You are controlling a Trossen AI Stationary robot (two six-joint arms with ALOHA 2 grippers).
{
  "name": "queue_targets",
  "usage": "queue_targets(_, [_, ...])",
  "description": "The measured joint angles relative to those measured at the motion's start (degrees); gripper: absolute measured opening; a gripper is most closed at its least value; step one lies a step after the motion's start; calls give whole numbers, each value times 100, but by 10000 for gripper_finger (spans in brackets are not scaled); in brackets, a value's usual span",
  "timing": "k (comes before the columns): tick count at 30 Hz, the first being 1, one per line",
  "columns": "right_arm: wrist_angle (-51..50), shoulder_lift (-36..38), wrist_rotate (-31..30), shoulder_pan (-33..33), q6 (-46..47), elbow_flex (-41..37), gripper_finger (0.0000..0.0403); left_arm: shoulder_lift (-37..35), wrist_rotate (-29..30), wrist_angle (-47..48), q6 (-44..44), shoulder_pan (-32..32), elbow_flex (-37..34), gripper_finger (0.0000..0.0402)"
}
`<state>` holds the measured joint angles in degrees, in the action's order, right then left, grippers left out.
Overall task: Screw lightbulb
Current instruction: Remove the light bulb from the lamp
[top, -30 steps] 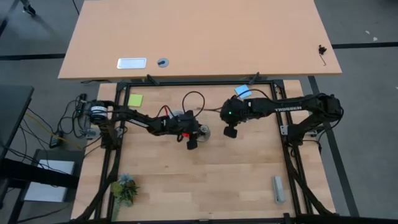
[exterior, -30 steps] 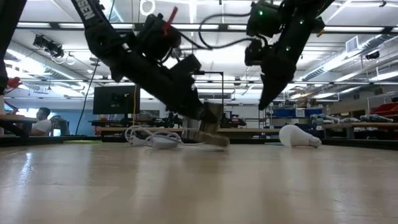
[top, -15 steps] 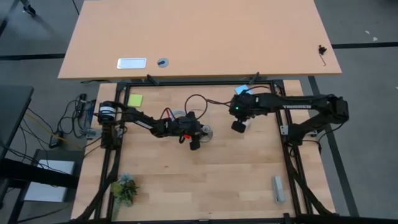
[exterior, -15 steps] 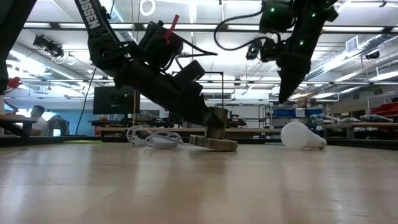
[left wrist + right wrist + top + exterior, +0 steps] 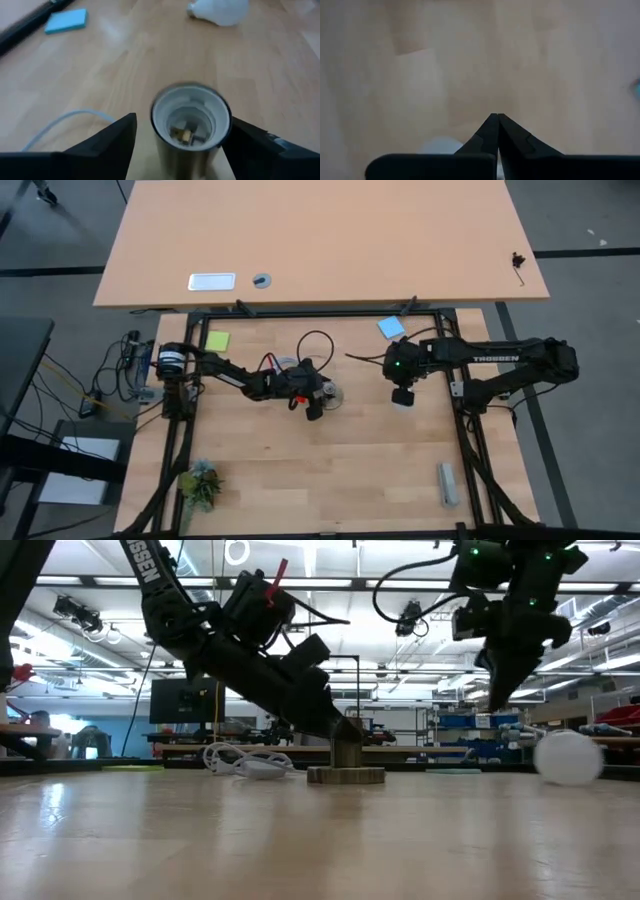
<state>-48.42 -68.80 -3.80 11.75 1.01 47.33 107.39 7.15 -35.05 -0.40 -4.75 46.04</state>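
Observation:
The socket [image 5: 345,768], a short cylinder on a round base, stands upright on the table with its base flat. It shows from above in the left wrist view [image 5: 191,120], its mouth open and empty. My left gripper [image 5: 318,402] is open, with one finger on each side of the socket's cylinder. The white lightbulb [image 5: 567,757] lies on the table to the right and also shows in the left wrist view [image 5: 220,11]. My right gripper [image 5: 497,700] is shut, points down and hangs over the bulb [image 5: 403,402]. My left gripper has its fingers [image 5: 100,147] on either side of the socket's cylinder [image 5: 160,140]. A gap shows on one side; on the other side I cannot tell whether the finger touches. My right gripper is right by the bulb [image 5: 440,145]; I cannot tell whether it touches.
The socket's white cable [image 5: 240,762] loops behind it toward the far edge [image 5: 312,345]. A blue note [image 5: 390,327] and a green note [image 5: 217,340] lie at the far side. A grey block [image 5: 447,483] and a small plant [image 5: 200,483] lie near the front corners.
The socket has gone from tilted, with one edge of its base lifted, to standing flat and upright. My right gripper has gone toward the table's right edge and a little nearer. The bulb has moved right along the table with it and has turned about.

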Motion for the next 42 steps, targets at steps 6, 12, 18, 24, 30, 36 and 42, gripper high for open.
queue_targets(6, [-574, 26, 537, 6, 1320, 194, 33, -305, 77, 122, 10, 0, 4, 283])
queue_targets(12, [-1452, 3, 404, 181, 2544, 229, 66, -569, 125, 285, 12, 0, 4, 283])
queue_targets(18, [-1777, -294, -268, 371, 2417, 158, 120, -603, 134, 398, 41, 0, 4, 283])
queue_targets(24, [-1846, -837, -667, 546, 845, 46, 170, -605, 134, 403, 75, 0, 4, 283])
queue_targets(30, [-1872, -1456, -742, 895, -59, 46, 202, -607, 133, 467, 49, 0, 4, 283])
queue_targets(36, [-2173, -1877, -654, 1346, 241, 44, 226, -610, 132, 494, 36, 3, 4, 283])
queue_targets(42, [-2100, -1939, -369, 1628, 130, -81, 240, -610, 128, 514, 32, 2, 7, 283])
